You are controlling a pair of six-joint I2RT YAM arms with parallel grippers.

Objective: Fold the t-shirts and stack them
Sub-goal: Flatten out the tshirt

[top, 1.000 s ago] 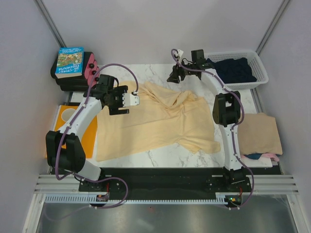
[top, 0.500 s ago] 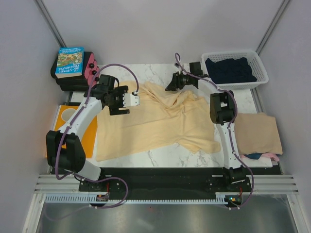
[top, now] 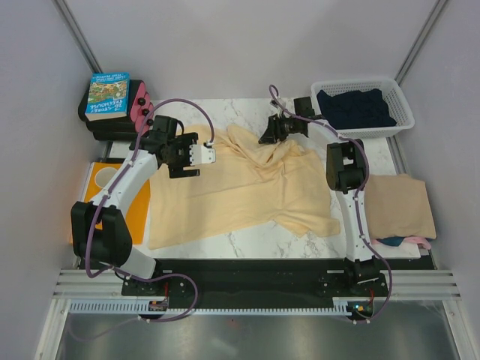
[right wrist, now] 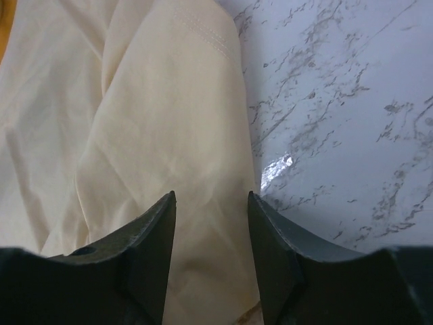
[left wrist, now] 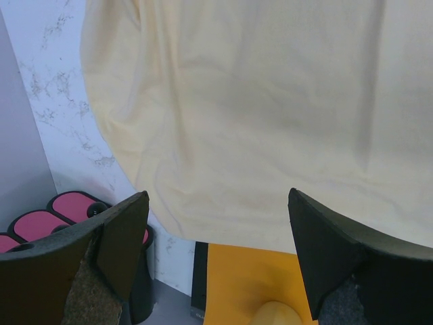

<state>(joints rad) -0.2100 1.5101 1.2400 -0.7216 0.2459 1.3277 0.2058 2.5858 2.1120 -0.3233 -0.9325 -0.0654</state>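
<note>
The pale yellow t-shirt lies spread on the marble surface. The left hand, spread wide, hangs over its left edge. The right hand, half spread, stands at its far edge, with cloth showing between the fingers.

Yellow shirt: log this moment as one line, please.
yellow shirt: spread, rumpled, unfolded | left gripper: open above shirt | right gripper: jaws apart at shirt's far edge

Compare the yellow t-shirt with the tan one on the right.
The yellow t-shirt lies spread and rumpled mid-table; the tan t-shirt is folded into a neat rectangle. Yellow covers far more area than tan. Tan rests on navy cloth and pink cloth; yellow on the table. Both plain.
</note>
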